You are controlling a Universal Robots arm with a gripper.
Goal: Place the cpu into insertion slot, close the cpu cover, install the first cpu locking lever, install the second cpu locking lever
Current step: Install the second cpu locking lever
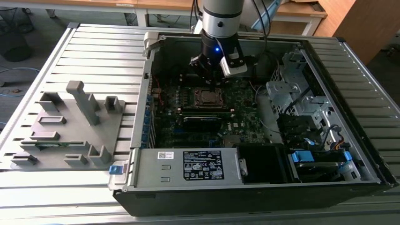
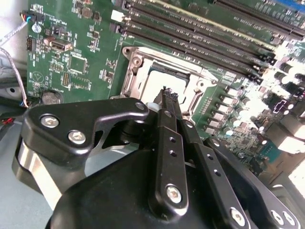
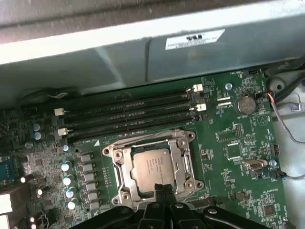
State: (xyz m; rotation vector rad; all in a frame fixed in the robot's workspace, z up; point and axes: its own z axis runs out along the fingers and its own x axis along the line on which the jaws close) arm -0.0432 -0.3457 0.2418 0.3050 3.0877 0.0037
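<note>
The cpu [image 3: 151, 168] lies in the insertion slot [image 1: 208, 97] on the green motherboard, its silver top showing through the window of the cpu cover [image 3: 117, 164]. The cover lies flat around it. My gripper [image 3: 164, 189] hangs just above the socket's edge. Its black fingers are pressed together with nothing between them. In the second wrist view the same fingertips [image 2: 167, 94] sit over the cpu [image 2: 155, 80] and the cover's rim [image 2: 135, 62]. In the exterior view the gripper [image 1: 210, 78] is low inside the open computer case, just behind the socket.
Long black memory slots [image 3: 128, 114] run beside the socket. A row of capacitors [image 3: 66, 179] stands on another side. The case's metal walls [image 1: 145, 93], drive cage [image 1: 293, 93] and power supply [image 1: 187, 166] hem in the board. A grey fixture [image 1: 69, 126] sits at the exterior view's left.
</note>
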